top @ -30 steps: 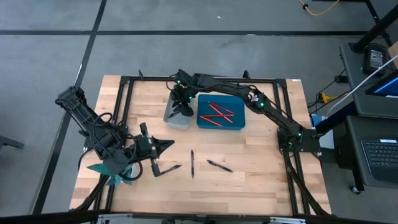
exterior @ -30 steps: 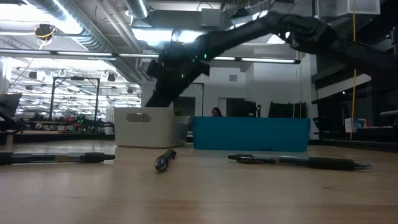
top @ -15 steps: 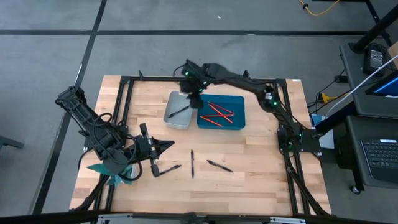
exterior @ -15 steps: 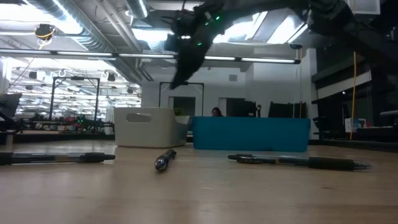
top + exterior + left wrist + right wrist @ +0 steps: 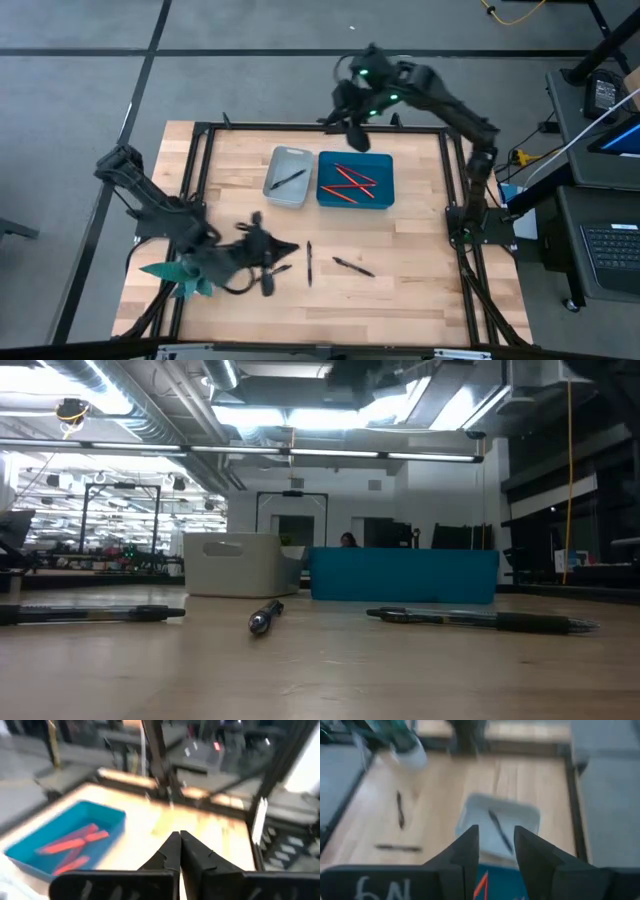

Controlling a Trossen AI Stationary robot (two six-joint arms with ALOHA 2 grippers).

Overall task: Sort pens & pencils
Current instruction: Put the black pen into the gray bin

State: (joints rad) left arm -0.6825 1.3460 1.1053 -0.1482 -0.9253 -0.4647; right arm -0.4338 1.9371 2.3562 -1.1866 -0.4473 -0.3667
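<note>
1 black pen (image 5: 288, 180) lies diagonal in grey tray (image 5: 273, 191); red pencils (image 5: 352, 185) crisscross in blue tray (image 5: 325, 195); 3 black pens (image 5: 310, 264) flat on table, near front.

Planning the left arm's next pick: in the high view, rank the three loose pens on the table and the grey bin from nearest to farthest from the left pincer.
From the left pincer, shut and high over the table's left:
1. Left pen, just beside it.
2. Middle pen, upright in the picture, a little to the right.
3. Right pen, farther right, and the grey bin, toward the far edge: too close to call.
</note>
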